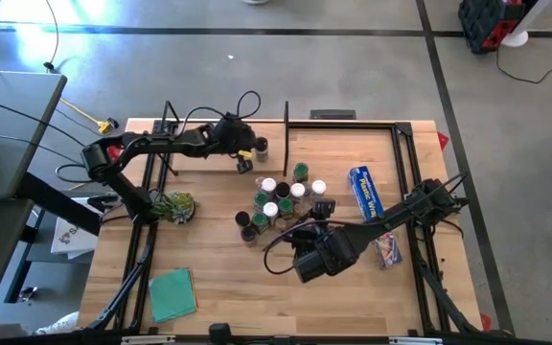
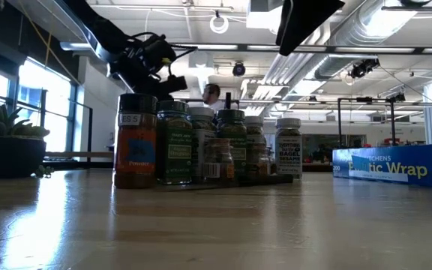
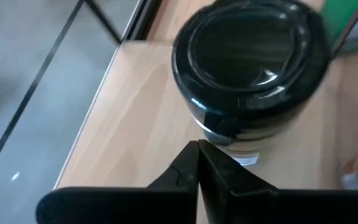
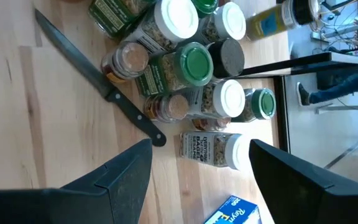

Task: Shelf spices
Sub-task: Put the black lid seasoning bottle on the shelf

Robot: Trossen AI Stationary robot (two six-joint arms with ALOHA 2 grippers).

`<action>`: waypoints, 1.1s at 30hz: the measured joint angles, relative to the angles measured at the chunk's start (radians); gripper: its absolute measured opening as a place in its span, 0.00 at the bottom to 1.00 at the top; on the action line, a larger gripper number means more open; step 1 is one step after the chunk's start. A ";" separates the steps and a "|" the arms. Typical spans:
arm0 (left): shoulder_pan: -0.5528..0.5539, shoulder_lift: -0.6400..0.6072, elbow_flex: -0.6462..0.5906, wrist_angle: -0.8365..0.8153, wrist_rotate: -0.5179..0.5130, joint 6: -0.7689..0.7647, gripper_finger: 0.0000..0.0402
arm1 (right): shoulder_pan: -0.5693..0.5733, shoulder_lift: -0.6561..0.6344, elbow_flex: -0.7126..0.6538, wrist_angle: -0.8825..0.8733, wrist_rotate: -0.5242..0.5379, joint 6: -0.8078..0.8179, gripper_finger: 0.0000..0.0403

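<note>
Evidently the job is barely begun. Just ahead of the left end effector (image 3: pixel 197 163), whose fingers are pressed together with nothing between them, one black-capped jar (image 3: pixel 248 68) stands upright on the pale shelf (image 3: pixel 135 124); in the high view that end effector (image 1: pixel 244 163) hangs over the shelf (image 1: pixel 199 158) with this jar (image 1: pixel 261 147) close beside it, so one spice looks delivered, and whether a second sits under the arm cannot be told. Just in front of the right end effector (image 4: pixel 201 163), whose jaws stand wide apart and hold nothing, a white-capped jar (image 4: pixel 211 149) stands upright on the table (image 4: pixel 30 124), in line with the gap between the jaws but not touching them. A little farther out a dark-handled knife (image 4: pixel 104 93) lies aslant along the near edge of the cluster of spices (image 4: pixel 188 68), which stand packed cap to cap in green, white and black. From above, the right end effector (image 1: pixel 322 210) sits at the edge of that cluster (image 1: pixel 278 204), and the blue wrap box (image 1: pixel 364 192) lies just to its outer side. By my reckoning roughly a dozen jars are left to carry, starting most likely with that white-capped one, and the knife so close to the group may get nudged during those picks.
</note>
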 joint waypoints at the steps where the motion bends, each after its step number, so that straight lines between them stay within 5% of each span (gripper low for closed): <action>1: -0.004 0.005 0.000 0.019 0.011 -0.002 0.00 | -0.001 0.000 0.000 0.000 0.001 0.000 0.65; 12: -0.028 0.042 0.000 0.091 -0.066 0.027 0.00 | -0.009 0.000 0.000 -0.002 -0.003 0.000 0.65; 22: -0.049 -0.216 0.000 -0.170 -0.095 0.039 0.00 | -0.082 -0.012 -0.001 -0.105 -0.108 -0.004 0.65; 33: -0.257 -0.546 0.000 -0.369 0.233 -0.153 0.00 | -0.251 -0.043 -0.001 0.367 -0.146 -0.288 0.65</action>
